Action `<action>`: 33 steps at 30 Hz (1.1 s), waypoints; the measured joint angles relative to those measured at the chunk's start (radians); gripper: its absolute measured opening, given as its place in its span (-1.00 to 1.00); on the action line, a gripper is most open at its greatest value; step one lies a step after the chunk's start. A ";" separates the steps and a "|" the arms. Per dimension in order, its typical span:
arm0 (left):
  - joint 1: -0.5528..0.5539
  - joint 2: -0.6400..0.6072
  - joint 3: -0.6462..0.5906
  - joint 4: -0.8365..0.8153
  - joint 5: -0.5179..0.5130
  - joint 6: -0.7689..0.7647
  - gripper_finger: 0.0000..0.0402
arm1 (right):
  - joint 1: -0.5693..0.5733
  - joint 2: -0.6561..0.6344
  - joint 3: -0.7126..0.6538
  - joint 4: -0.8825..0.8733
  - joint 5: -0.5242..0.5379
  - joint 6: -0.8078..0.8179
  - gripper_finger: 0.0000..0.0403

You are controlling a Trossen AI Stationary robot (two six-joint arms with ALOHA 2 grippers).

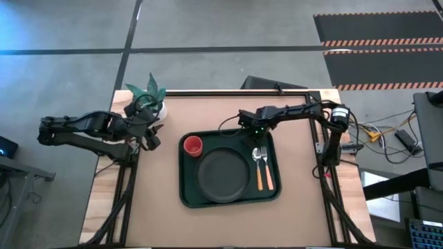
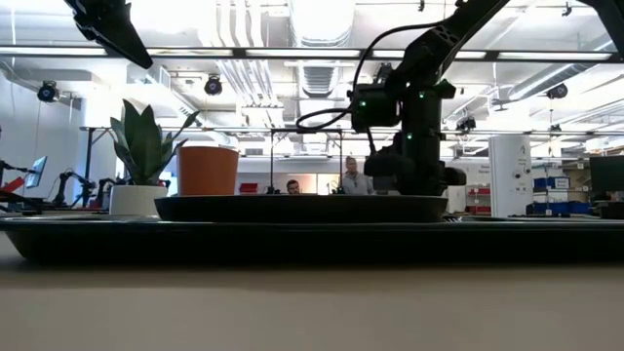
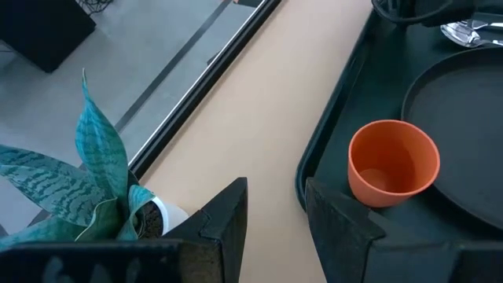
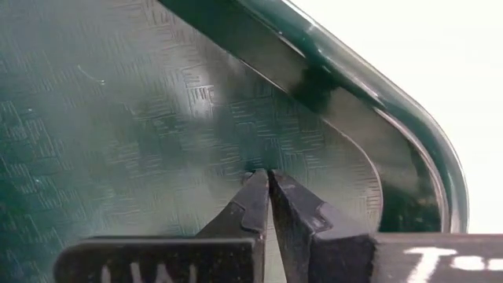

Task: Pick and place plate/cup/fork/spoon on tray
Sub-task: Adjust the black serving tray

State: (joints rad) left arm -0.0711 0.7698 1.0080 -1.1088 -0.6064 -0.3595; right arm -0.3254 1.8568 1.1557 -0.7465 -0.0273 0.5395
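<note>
At the bench's [image 1: 297, 221] left edge, the left arm rests above the surface, its left gripper [image 1: 151, 138] hanging between a potted plant [image 1: 147, 102] near the far-left corner and the tray [image 1: 185, 197]. Its fingers [image 3: 222, 228] stand a little apart with nothing between them, as the left wrist view shows. The dark green tray lies at the bench's centre and carries every item of the setting. The red cup [image 1: 192, 144] stands upright in the tray's far-left corner, just beside the plate [image 1: 223, 174]. The dark round plate sits flat at the middle of the tray, reaching close to its near rim. On the tray's right side, the fork [image 1: 257, 167] and the spoon [image 1: 265, 167] lie side by side, just beside the plate, silver heads toward the far edge and orange handles toward the near edge. The right arm reaches in from the bench's far-right corner, and the right gripper [image 1: 249, 129] is down over the tray's far-right corner, beyond the utensil heads. Its fingertips [image 4: 255, 192] are pressed together, tips at the tray's textured floor, pinching nothing.
</note>
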 joint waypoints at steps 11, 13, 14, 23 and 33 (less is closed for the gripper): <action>0.000 -0.002 0.000 0.000 0.000 0.000 -0.44 | 0.039 0.000 0.000 -0.003 0.008 0.085 -0.96; 0.000 -0.002 0.000 0.000 0.000 0.000 -0.44 | 0.047 0.000 0.000 -0.004 0.002 0.099 -0.96; 0.000 -0.002 0.000 0.000 0.000 0.000 -0.44 | 0.052 0.000 0.000 -0.005 -0.002 0.103 -0.96; 0.000 0.000 0.000 0.000 0.000 0.000 -0.44 | 0.094 0.000 -0.001 -0.007 -0.024 0.143 -0.96; 0.000 0.000 0.000 0.000 0.001 0.000 -0.44 | 0.084 0.000 -0.001 -0.009 -0.015 0.168 -0.96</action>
State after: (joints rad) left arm -0.0711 0.7696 1.0080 -1.1091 -0.6056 -0.3595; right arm -0.2412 1.8568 1.1549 -0.7551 -0.0428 0.7075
